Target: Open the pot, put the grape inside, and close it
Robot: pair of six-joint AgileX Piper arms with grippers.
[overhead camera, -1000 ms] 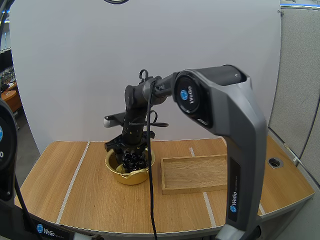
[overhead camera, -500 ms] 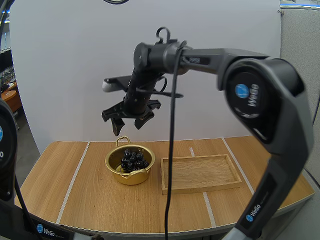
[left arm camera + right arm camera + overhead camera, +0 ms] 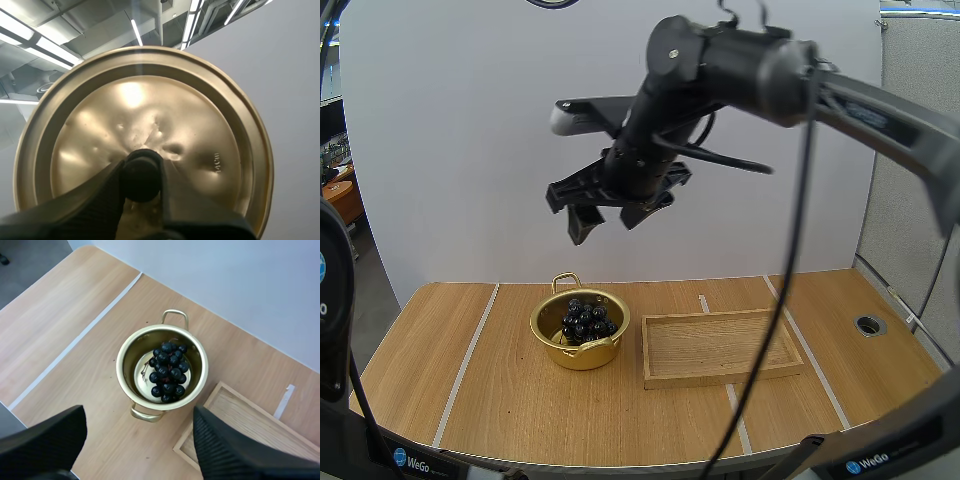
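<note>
A gold pot [image 3: 580,335] stands uncovered on the table, with a bunch of dark grapes [image 3: 586,318] inside it. My right gripper [image 3: 610,218] hangs open high above the pot, nothing between its fingers. From the right wrist view the pot [image 3: 161,365] and the grapes [image 3: 167,372] lie straight below, between the spread fingers [image 3: 225,450]. In the left wrist view my left gripper [image 3: 141,175] is shut on the black knob [image 3: 141,175] of the gold lid [image 3: 200,130], held up in the air.
A shallow wooden tray [image 3: 720,345] lies just right of the pot, also seen beside the pot from the right wrist [image 3: 240,425]. White tape lines run across the wooden table [image 3: 470,380].
My right gripper has let go of the grapes in the pot and risen well above it, drifting to the right. The grapes stay in the pot.
</note>
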